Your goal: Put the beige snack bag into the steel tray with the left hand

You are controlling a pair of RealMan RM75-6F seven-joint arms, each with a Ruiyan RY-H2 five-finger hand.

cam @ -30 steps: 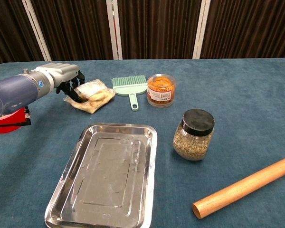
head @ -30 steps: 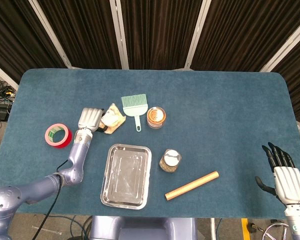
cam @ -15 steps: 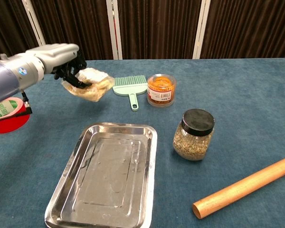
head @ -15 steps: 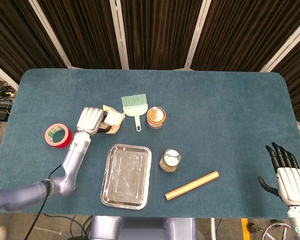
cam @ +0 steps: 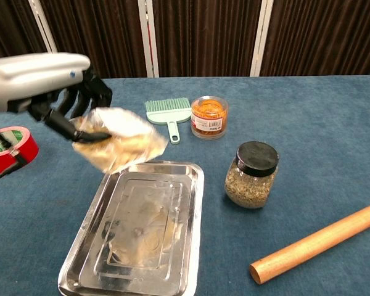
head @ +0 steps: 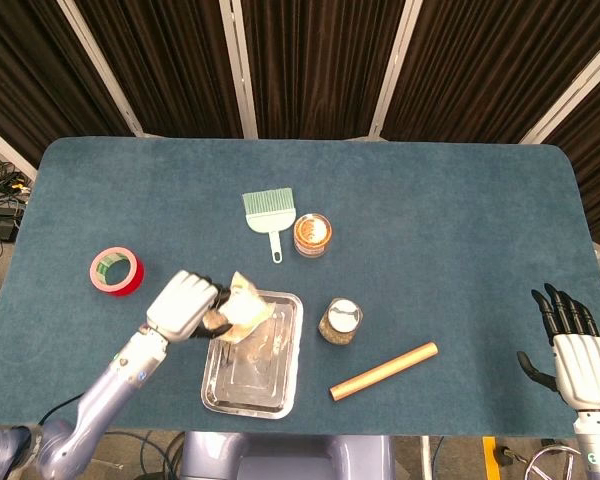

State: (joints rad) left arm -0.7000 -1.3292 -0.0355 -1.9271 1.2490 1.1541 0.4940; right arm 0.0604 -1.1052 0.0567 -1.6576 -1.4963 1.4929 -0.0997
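Note:
My left hand [head: 184, 305] [cam: 55, 86] grips the beige snack bag [head: 244, 309] [cam: 120, 139] and holds it in the air above the far-left part of the steel tray [head: 283, 378] [cam: 188, 234]. The bag hangs tilted from the fingers, and its reflection shows in the tray's floor. My right hand [head: 572, 350] hovers with spread fingers at the table's near right corner, holding nothing; the chest view does not show it.
A red tape roll [head: 115, 271] [cam: 11, 148] lies left of the tray. Behind it sit a green brush [head: 268, 214] [cam: 168, 113] and an orange-filled jar [head: 312, 234] [cam: 209, 116]. A black-lidded spice jar [head: 340, 321] [cam: 251, 175] and a wooden rolling pin [head: 384, 371] [cam: 316, 243] lie to the right.
My left hand has lifted the snack bag off the table near the brush and carried it toward me, over the tray. The right hand stays nearly still.

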